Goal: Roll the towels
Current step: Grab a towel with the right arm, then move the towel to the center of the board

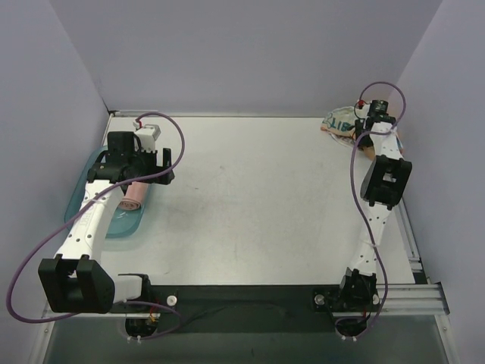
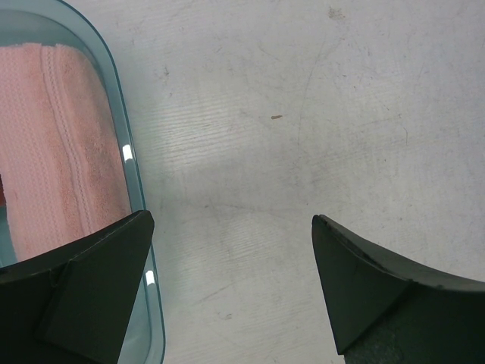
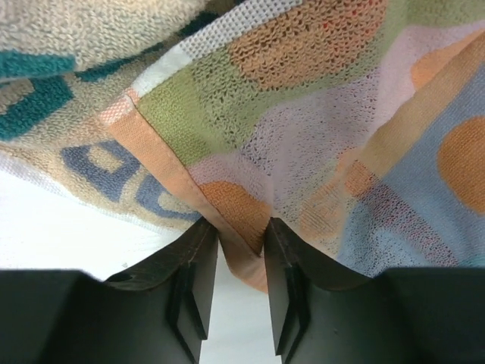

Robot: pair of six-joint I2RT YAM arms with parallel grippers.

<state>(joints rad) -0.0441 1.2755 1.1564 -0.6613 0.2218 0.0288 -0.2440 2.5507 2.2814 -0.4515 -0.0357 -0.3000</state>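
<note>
Top view: 1 shallow teal plastic tray [image 1: 114,225] w/ rounded corners; 1 pink towel [image 1: 132,199] lies in it, looks rolled, partly under the L gripper [image 1: 136,171]. Well apart, far to the tray's right, 1 crumpled heap: whitish lettered towel [image 1: 339,120] shows, rest hidden by the R gripper [image 1: 365,130]. L wrist: jaws wide apart, holding nothing, over the tray's glossy rim and scuffed table [image 2: 318,114]; pink towel's ribbed knit cut off at frame edge. R wrist: jaws nearly together, pinching the orange hem of 1 striped towel [image 3: 341,114], loose knit w/ orange dots; lettering only partly legible.
</note>
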